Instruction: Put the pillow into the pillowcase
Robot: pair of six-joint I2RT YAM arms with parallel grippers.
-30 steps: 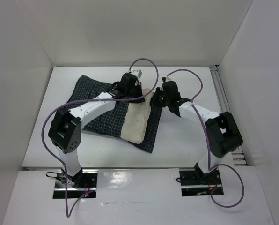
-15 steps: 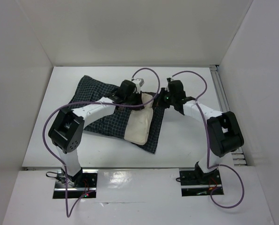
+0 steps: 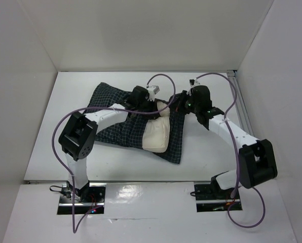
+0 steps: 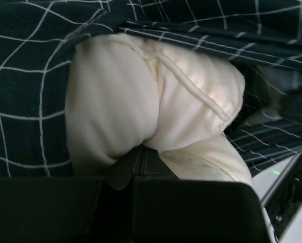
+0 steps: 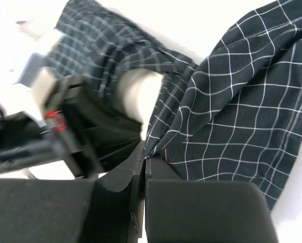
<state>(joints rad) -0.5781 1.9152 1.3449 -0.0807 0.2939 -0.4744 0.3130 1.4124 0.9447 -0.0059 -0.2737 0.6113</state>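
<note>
The dark checked pillowcase (image 3: 121, 132) lies crumpled across the middle of the table. The cream pillow (image 3: 156, 135) shows at its open right end, partly inside. My left gripper (image 3: 157, 106) is shut on a bunched fold of the pillow (image 4: 141, 91), as the left wrist view shows (image 4: 141, 151), with checked cloth (image 4: 29, 76) around it. My right gripper (image 3: 177, 104) is shut on the pillowcase's edge (image 5: 242, 101) at the mouth (image 5: 145, 152), right beside the left gripper (image 5: 75, 126). A patch of pillow (image 5: 133, 91) shows behind it.
White walls close in the table on the left, back and right. A metal rail (image 3: 238, 101) runs along the table's right edge. Purple cables (image 3: 163, 78) loop above both wrists. The arms' bases (image 3: 80, 195) stand at the near edge.
My right gripper has shifted to the right, dragging the pillowcase and pillow that way. The right arm's elbow has swung out toward the right wall. More checked cloth covers the pillow.
</note>
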